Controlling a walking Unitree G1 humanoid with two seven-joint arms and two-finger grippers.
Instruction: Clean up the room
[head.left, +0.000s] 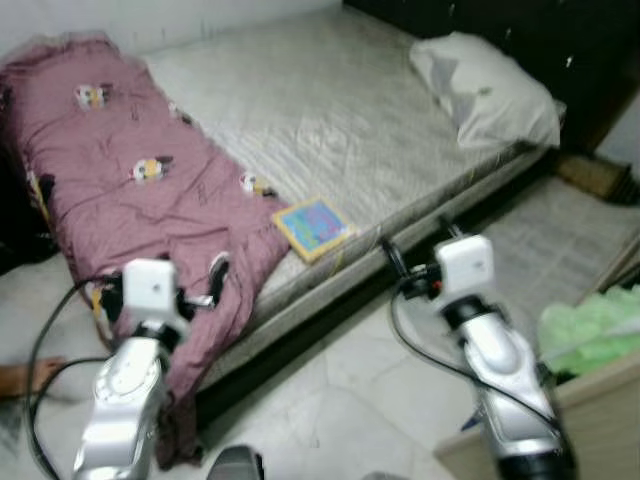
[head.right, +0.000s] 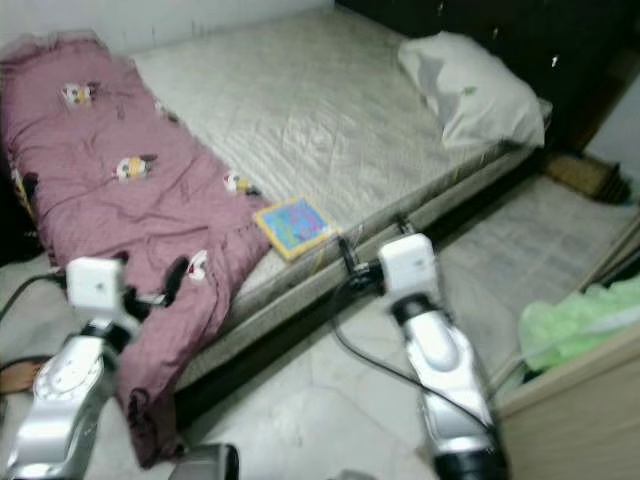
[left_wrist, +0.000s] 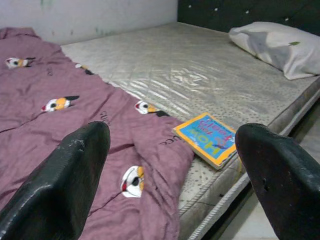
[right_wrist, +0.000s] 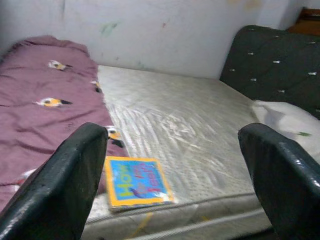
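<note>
A blue and yellow book (head.left: 313, 227) lies flat at the near edge of the grey mattress (head.left: 330, 110), also in the wrist views as the book (left_wrist: 206, 138) and the book (right_wrist: 135, 182). A maroon blanket (head.left: 130, 190) with cartoon prints covers the left side of the bed and hangs over its edge. A white pillow (head.left: 485, 90) rests at the head end. My left gripper (head.left: 215, 283) hovers open at the blanket's drooping edge, its fingers (left_wrist: 60, 185) wide apart. My right gripper (head.left: 418, 250) stands open just in front of the bed's edge, right of the book, with nothing between its fingers (right_wrist: 60, 185).
A dark padded headboard (right_wrist: 270, 65) stands behind the pillow. A light wooden box (head.left: 590, 420) holding green cloth (head.left: 590, 325) sits at the right. Bare tiles cover the floor beside the bed. White tiled floor (head.left: 340, 400) lies in front.
</note>
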